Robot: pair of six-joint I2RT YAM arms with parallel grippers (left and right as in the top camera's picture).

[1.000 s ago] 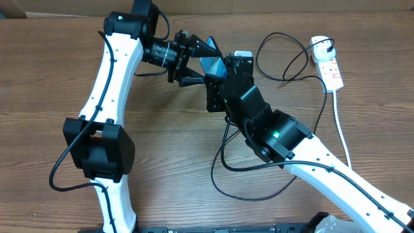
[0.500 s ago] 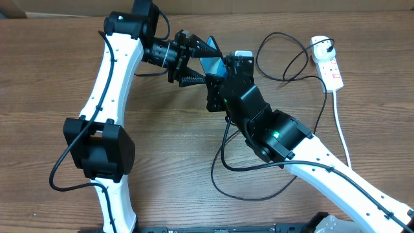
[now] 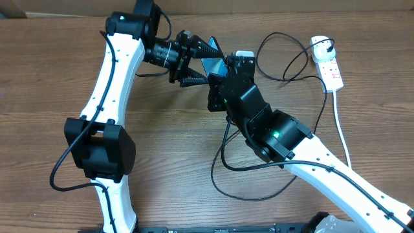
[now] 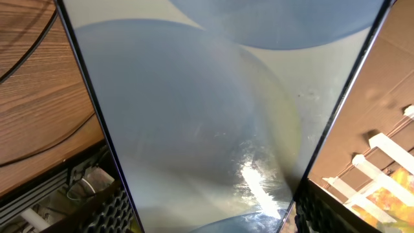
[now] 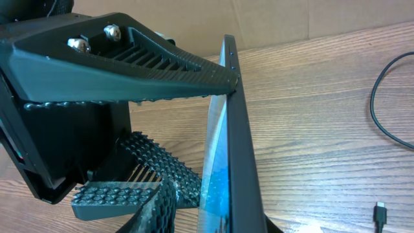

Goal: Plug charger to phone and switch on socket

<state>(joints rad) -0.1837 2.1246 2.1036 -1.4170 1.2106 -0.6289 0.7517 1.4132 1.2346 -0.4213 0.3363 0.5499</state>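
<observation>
The phone (image 3: pixel 211 65) with its blue screen is held on edge above the table, between both grippers. My left gripper (image 3: pixel 207 63) is shut on it; in the left wrist view the phone (image 4: pixel 207 116) fills the frame between the two fingers (image 4: pixel 207 217). My right gripper (image 3: pixel 217 76) is closing on the phone's lower part (image 5: pixel 236 149), with its fingers (image 5: pixel 213 219) on either side. The charger cable (image 3: pixel 284 58) loops over the table, and its black connector tip (image 5: pixel 380 210) lies free on the wood. The white socket (image 3: pixel 330 65) lies at the far right.
The black cable makes a big loop (image 3: pixel 246 188) near the front under the right arm. The socket's thick white cord (image 3: pixel 343 136) runs toward the front right. A cardboard wall stands behind the table's far edge (image 5: pixel 291 19).
</observation>
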